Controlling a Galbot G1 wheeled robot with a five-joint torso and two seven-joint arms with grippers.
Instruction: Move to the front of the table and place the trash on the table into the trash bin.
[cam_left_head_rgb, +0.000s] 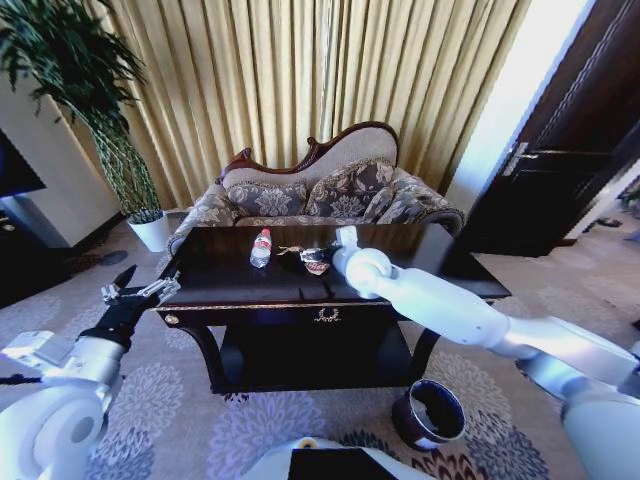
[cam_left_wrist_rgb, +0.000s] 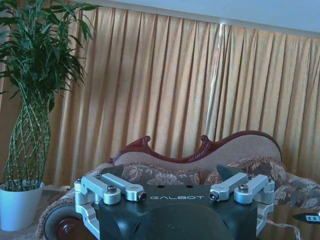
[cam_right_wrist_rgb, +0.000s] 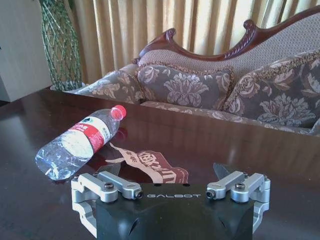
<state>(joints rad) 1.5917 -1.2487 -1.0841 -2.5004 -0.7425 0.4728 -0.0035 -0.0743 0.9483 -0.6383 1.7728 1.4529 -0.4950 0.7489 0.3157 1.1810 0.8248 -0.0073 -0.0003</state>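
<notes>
Before a curtained sofa, the table (cam_left_head_rgb: 250, 285) bears the wrapper (cam_right_wrist_rgb: 157, 169) just beyond the spread right gripper (cam_right_wrist_rgb: 172, 172); the bottle (cam_right_wrist_rgb: 80, 141) lies beside. Pickup stage; closing next seems needed.

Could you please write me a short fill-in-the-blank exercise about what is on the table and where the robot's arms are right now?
1. The bottle lies on its ____ on the table.
2. The bottle's cap is ____.
3. The ____ gripper reaches over the table above the brownish wrapper; the other gripper hangs off the table's corner.
4. The bin stands on the ____.

Missing words: side; red; right; carpet
</notes>
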